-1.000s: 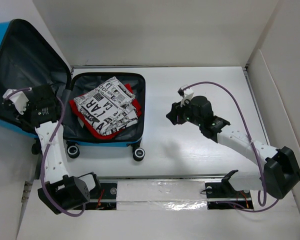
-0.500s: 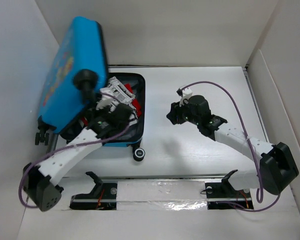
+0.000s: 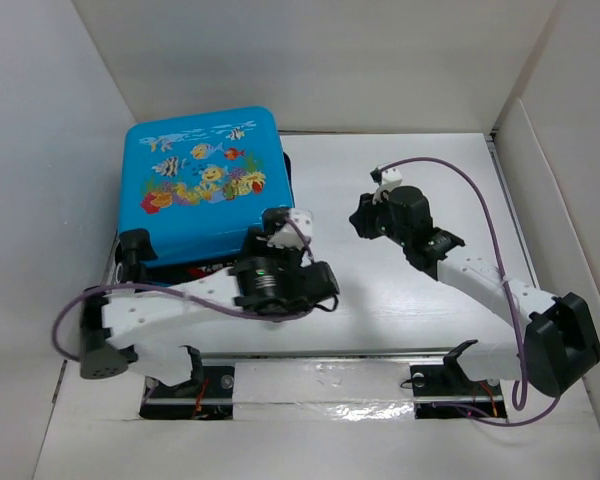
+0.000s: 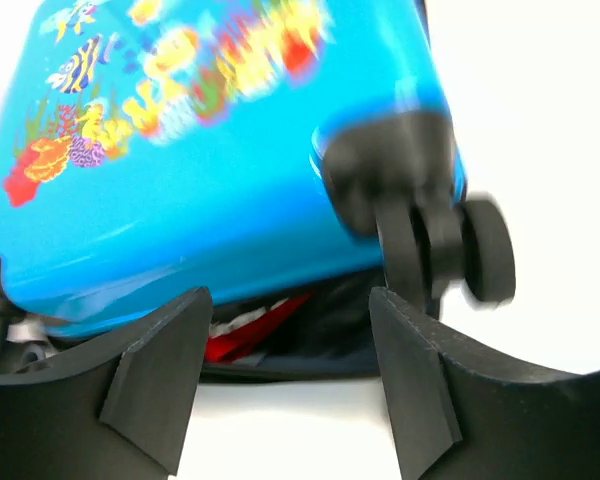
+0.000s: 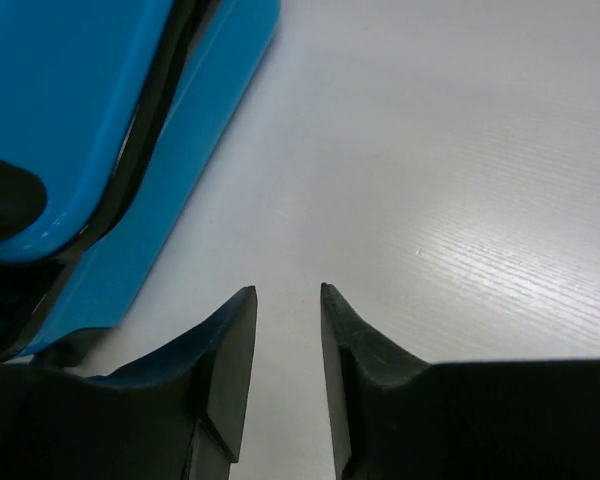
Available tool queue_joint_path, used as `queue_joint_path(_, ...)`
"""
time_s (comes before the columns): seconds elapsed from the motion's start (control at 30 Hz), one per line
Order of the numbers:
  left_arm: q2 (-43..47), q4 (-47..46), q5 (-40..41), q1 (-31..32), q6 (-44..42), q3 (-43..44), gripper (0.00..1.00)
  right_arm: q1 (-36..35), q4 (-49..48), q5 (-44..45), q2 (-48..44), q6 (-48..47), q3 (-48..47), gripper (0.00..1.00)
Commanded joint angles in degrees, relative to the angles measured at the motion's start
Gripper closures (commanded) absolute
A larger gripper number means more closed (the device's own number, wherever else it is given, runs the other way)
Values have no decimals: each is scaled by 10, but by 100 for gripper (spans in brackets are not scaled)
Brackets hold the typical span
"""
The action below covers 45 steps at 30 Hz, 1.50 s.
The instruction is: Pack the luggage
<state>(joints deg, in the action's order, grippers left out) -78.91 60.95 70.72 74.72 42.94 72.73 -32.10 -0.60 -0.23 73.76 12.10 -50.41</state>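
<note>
The luggage [image 3: 202, 180], a bright-blue suitcase with a fish and coral print, lies at the back left with its lid down. In the left wrist view the lid [image 4: 210, 150] rests slightly ajar, and red and white cloth [image 4: 248, 330] shows in the dark gap beside a black wheel [image 4: 450, 250]. My left gripper [image 3: 278, 232] [image 4: 290, 300] hovers at the case's near right corner, open and holding nothing. My right gripper [image 3: 365, 220] [image 5: 285, 290] hangs just right of the case over bare table, its jaws a narrow gap apart with nothing between them.
White walls box in the table on the left [image 3: 40, 150], at the back and on the right [image 3: 565, 170]. A metal rail [image 3: 320, 375] runs along the near edge by the arm bases. Purple cables [image 3: 480, 185] loop off both arms.
The lid has swung down over the clothes. My left gripper has let go of it, opened and dropped to the case's front corner. My right gripper has narrowed and shifted slightly toward the back.
</note>
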Motion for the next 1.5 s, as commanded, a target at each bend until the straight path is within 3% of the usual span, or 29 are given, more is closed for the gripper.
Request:
queue_joint_path(0.0, 122, -63, 38, -13, 53, 35, 39, 5, -28, 21, -19, 8, 8, 72)
queue_joint_path(0.03, 166, -192, 22, -61, -60, 23, 40, 5, -30, 21, -22, 8, 8, 90)
queue_joint_path(0.07, 167, -247, -1, -97, -105, 18, 41, 5, -30, 19, -22, 7, 9, 96)
queue_joint_path(0.13, 228, -330, -85, -182, -143, 9, 48, 5, -33, 8, -23, 7, 9, 100)
queue_joint_path(0.17, 246, -414, -116, -273, -181, -10, 50, 5, -34, 8, -21, 7, 10, 100)
queue_joint_path(0.2, 270, -448, -175, -317, -195, -18, 52, 5, -39, 8, -18, 7, 11, 100)
queue_joint_path(0.37, 212, -430, -388, -617, -166, 36, 59, -6, -41, 7, -1, -1, 4, 100)
queue_joint_path(0.4, 180, -431, -500, -734, -151, 38, 60, -6, -38, 7, 0, -1, 2, 100)
queue_joint_path(0.47, 155, -442, -586, -833, -132, 27, 65, -6, -36, 8, 1, -4, 1, 100)
queue_joint_path(0.53, 137, -465, -617, -908, -110, 5, 65, -6, -37, 8, 2, -3, 1, 100)
queue_joint_path(0.7, 74, -479, -571, -964, -130, -19, 65, -11, -37, -11, -1, -5, 0, 100)
queue_joint_path(0.97, 4, -489, -524, -964, -143, -79, 65, -17, -39, -14, -5, -5, 0, 100)
queue_joint_path(1.23, -120, -452, -608, -958, -135, -67, 60, -17, -38, 0, -17, -3, 5, 100)
queue_joint_path(1.4, -81, -535, -695, -905, -86, -158, 60, -11, -31, 30, -17, -4, 5, 100)
queue_joint_path(1.47, -60, -577, -722, -878, -56, -206, 60, 0, -27, 42, -17, -2, 5, 92)
